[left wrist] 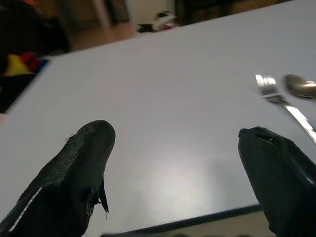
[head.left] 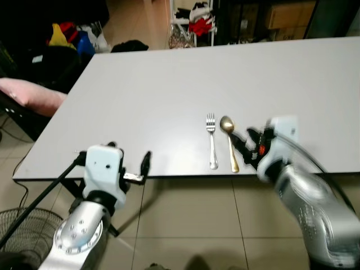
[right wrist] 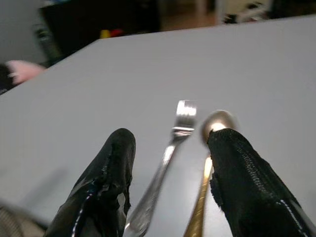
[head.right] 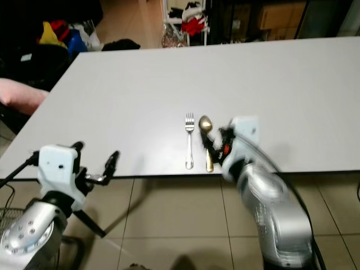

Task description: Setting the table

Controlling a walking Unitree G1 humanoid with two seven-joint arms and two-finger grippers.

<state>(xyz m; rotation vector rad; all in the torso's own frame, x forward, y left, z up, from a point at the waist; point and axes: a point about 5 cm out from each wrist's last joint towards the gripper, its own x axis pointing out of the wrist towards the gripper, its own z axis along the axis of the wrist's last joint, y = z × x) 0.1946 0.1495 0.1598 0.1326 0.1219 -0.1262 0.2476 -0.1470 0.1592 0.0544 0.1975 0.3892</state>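
Observation:
A silver fork and a gold spoon lie side by side near the front edge of the white table, handles toward me. My right gripper sits just right of the spoon's handle, low over the table edge. In the right wrist view it is open, with the fork between its fingers and the spoon partly hidden behind one finger. My left gripper hovers at the table's front left edge, open and empty, as in the left wrist view.
A floor fan stands below my left arm. A pink cushion lies on a dark seat left of the table. Behind the table are a rack with clothes, dark bags and cardboard boxes.

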